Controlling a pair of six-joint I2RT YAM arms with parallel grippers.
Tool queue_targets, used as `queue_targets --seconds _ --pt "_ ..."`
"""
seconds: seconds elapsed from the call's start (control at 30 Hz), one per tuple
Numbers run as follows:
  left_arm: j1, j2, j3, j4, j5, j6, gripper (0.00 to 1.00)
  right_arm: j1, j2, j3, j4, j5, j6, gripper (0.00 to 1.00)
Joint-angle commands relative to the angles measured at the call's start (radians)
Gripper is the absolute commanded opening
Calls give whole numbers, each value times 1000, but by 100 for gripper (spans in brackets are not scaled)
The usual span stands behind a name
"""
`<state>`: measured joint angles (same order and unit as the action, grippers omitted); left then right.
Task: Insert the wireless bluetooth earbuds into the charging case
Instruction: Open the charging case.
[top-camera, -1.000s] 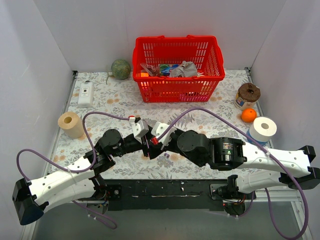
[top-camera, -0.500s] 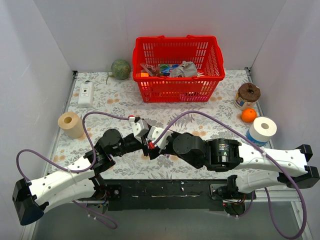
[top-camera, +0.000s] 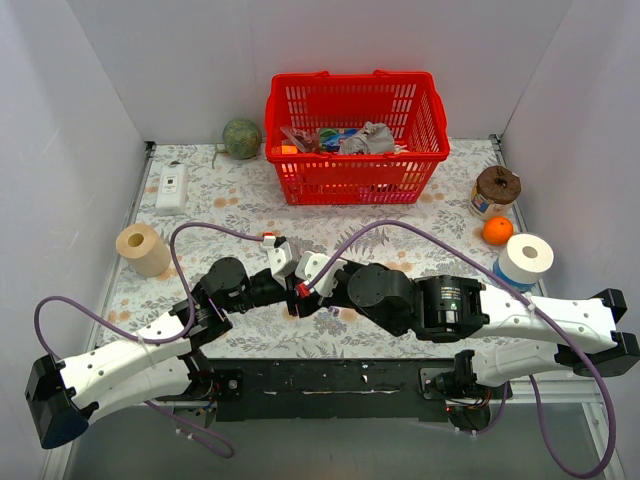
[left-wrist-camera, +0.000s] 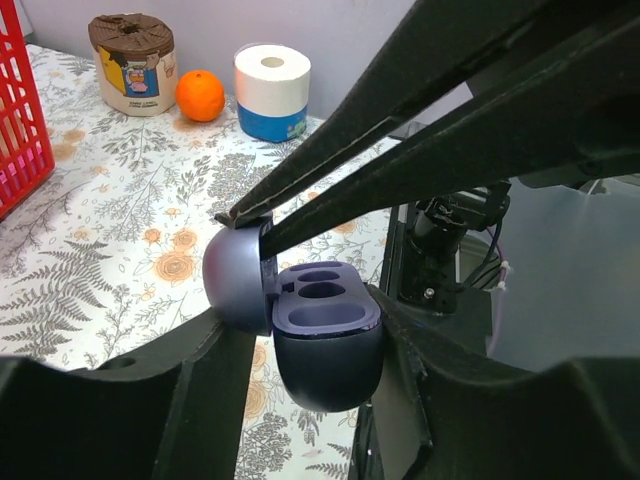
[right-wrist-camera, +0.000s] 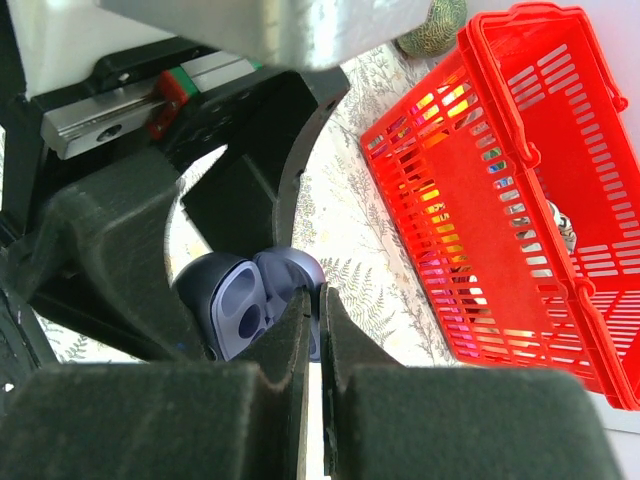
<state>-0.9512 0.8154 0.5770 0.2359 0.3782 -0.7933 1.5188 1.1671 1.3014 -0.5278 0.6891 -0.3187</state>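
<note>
Left jaws clamped on the charging case (left-wrist-camera: 325, 325) over the floral worktop (left-wrist-camera: 110, 240), lid swung open, two sockets showing, right jaws pressed together, tips at the lid's edge, whether they pinch anything, can't tell, overhead the case hidden beneath both wrists (top-camera: 345, 285)

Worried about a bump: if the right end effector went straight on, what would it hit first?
The open lid of the case; the right end effector looks nearly touching it.
</note>
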Motion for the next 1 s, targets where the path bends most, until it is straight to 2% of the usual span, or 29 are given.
queue_targets --seconds 0.0,0.1,0.73,0.9,0.97 --pt "3 -7 21 13 -5 -3 56 6 -7 38 26 1 1 1" --pt "3 -2 26 11 -12 -6 63 7 -6 35 26 0 6 1" --pt "3 1 37 36 10 -21 65 11 -4 26 32 16 4 1" --pt "3 10 37 31 25 -14 56 11 -4 25 32 13 4 1" --pt "3 13 34 28 30 -12 46 9 -4 24 32 10 6 1"
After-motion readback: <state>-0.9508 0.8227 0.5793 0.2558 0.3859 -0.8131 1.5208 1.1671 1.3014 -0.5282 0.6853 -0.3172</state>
